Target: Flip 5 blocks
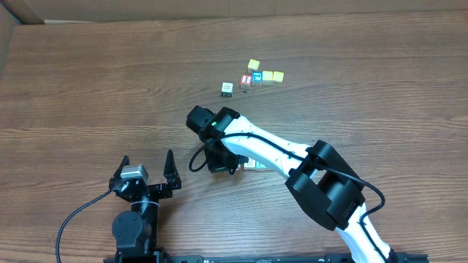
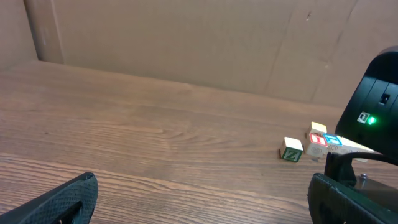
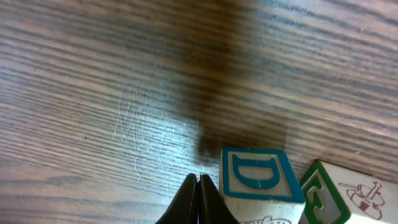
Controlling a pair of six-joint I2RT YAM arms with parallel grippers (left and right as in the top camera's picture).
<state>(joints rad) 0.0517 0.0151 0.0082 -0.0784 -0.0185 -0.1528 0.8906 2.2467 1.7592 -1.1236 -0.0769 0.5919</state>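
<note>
Right end effector: fingers pressed together and pinching nothing, with the tips low over the tabletop at the bottom centre of the wrist view.
Why held so: closed tips probably serve as a narrow pusher, to tip a cube over rather than lift it. They stand just left of the D block, and I cannot tell if they touch it.
D block: a pale cube at the lower middle. Its top face has a blue border and a blue letter that reads as D. A drawing on its near side is cut off by the frame edge.
Green block: just beside the D block in the lower right corner, turned at an angle. One face has a green border and the top carries a line drawing.
Far blocks: a loose group at the upper middle of the overhead view, well apart from both end effectors. There are three yellow tops, one blue, and one green-marked cube set off to the left.
I block: red letter, within that group.
Left end effector: spread wide and empty at the lower left, likely kept clear to leave room.
Progress: I cannot tell how many are flipped.
</note>
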